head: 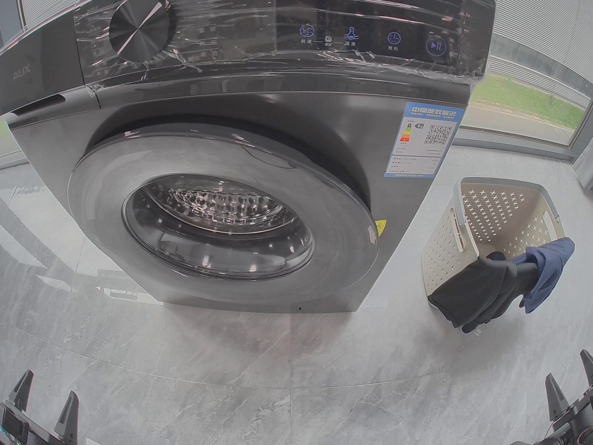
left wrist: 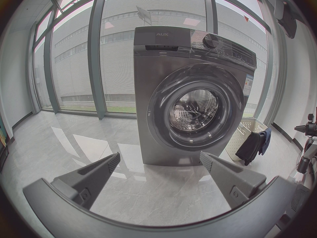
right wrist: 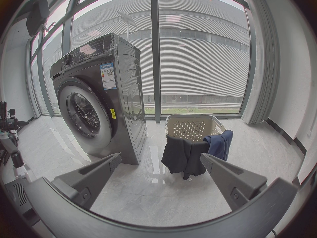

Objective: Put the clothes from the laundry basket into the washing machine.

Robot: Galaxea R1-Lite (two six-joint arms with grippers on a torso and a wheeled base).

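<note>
A grey front-loading washing machine (head: 247, 125) stands before me with its round door (head: 219, 224) shut. To its right a cream laundry basket (head: 488, 217) sits on the floor. A black garment (head: 485, 288) and a blue garment (head: 550, 264) hang over the basket's near rim. My left gripper (head: 44, 400) is low at the bottom left, open and holding nothing. My right gripper (head: 571, 381) is at the bottom right corner, open and holding nothing, well short of the basket. The right wrist view looks onto the basket (right wrist: 194, 126) and both garments (right wrist: 183, 156).
Glossy grey marble floor (head: 278, 366) lies between me and the machine. Tall windows (right wrist: 198, 50) run behind the machine and basket. A grey curtain (right wrist: 264, 66) hangs right of the basket. My other arm shows at the side of each wrist view.
</note>
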